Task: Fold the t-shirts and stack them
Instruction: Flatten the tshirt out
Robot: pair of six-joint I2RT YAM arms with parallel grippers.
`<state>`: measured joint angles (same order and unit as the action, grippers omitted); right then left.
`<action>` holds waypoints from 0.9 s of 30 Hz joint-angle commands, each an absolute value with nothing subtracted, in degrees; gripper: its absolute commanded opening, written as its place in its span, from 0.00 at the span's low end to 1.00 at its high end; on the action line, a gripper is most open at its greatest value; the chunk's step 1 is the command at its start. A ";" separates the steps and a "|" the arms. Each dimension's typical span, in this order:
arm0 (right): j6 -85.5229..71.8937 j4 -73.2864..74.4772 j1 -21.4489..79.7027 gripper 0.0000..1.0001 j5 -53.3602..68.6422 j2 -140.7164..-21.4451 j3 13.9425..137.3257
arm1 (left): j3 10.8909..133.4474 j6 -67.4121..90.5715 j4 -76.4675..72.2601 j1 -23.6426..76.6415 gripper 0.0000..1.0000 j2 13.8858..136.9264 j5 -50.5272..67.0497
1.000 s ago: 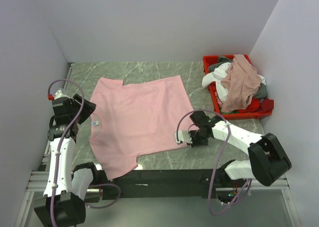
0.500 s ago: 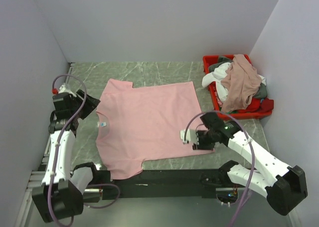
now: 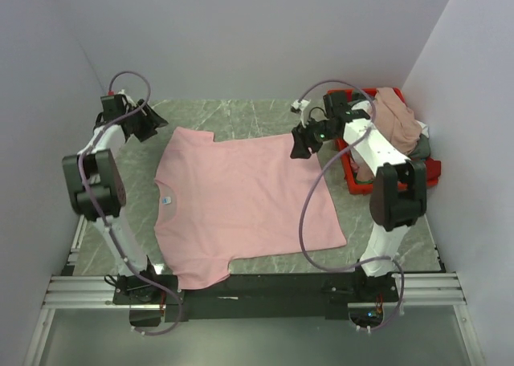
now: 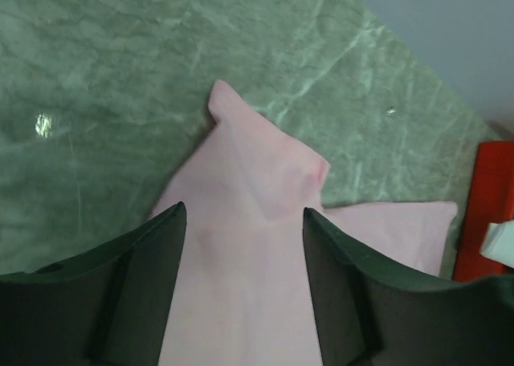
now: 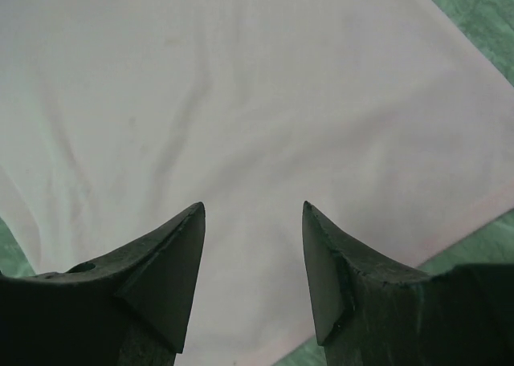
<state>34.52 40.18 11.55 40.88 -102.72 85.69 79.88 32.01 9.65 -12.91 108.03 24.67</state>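
**Top external view showing one shirt spread flat, folding not yet begun**

One light pink t-shirt (image 3: 241, 197) is lying flat on the worktop (image 3: 233, 113), collar toward the left arm and hem toward the right. No crease or fold is showing in it, and no stack is forming anywhere, so the task is looking barely begun: this shirt is waiting for its first fold.

The other t-shirts (image 3: 389, 133) are sitting heaped in the single red bin (image 3: 352, 177) at the far right. Dusty rose, white, grey and red cloth are showing, suggesting four, though the tangle is hiding the true count.

The left end effector (image 3: 157, 123) is hovering over the far sleeve, fingers spread and gripping nothing. The right end effector (image 3: 299, 149) is hanging over the far hem corner, fingers likewise spread apart with only pink cloth below them.
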 commanded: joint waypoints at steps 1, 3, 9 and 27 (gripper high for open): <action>27.43 39.46 11.60 0.59 44.56 -106.94 92.27 | 93.11 27.69 14.47 -12.04 0.62 117.04 28.21; 26.81 39.29 11.60 0.59 44.38 -108.45 94.39 | 99.29 26.12 17.65 -11.52 0.60 124.23 28.30; 25.67 38.59 10.37 0.58 47.46 -111.53 95.80 | 120.02 23.03 27.76 -8.97 0.57 138.31 25.40; 24.70 37.62 8.17 0.58 55.11 -111.62 94.66 | 125.42 24.52 31.20 -5.98 0.33 144.32 20.65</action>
<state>25.15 39.33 8.80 52.38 -111.68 93.71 122.67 24.75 30.04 -6.35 143.46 21.78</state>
